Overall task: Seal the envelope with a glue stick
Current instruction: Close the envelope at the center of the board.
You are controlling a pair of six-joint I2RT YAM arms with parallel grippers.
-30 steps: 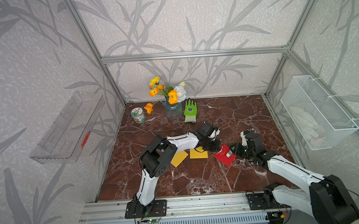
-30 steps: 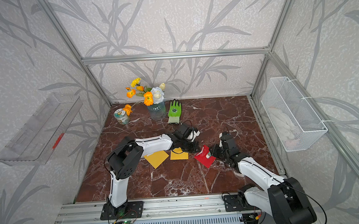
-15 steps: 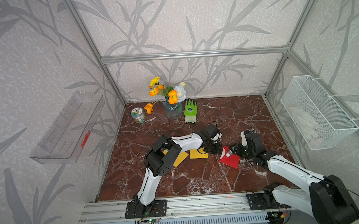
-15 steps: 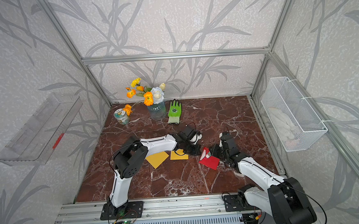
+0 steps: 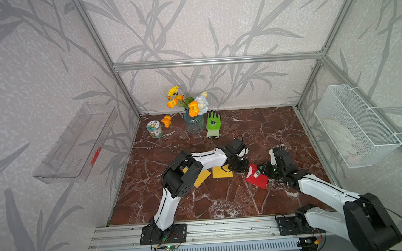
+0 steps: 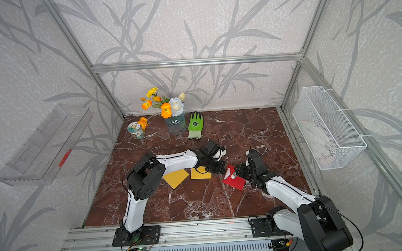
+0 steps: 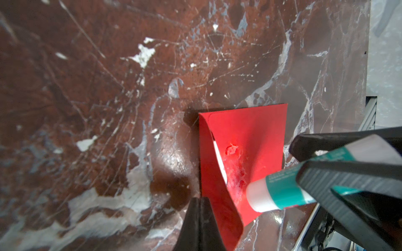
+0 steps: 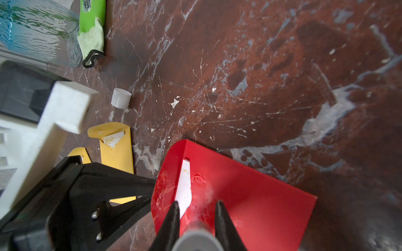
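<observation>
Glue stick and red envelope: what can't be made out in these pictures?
Rear of the glue stick: left wrist view, hidden by the right gripper.
Its tip: right wrist view, blurred by closeness.
Whether the left gripper pinches the red envelope flap: left wrist view, cut by the frame edge.
Yellow envelope: both top views, partly under the left arm.

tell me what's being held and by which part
Right jaws clamp the glue stick around its teal barrel. Left jaws sit shut by the red envelope's raised flap; a grip there cannot be told.
</observation>
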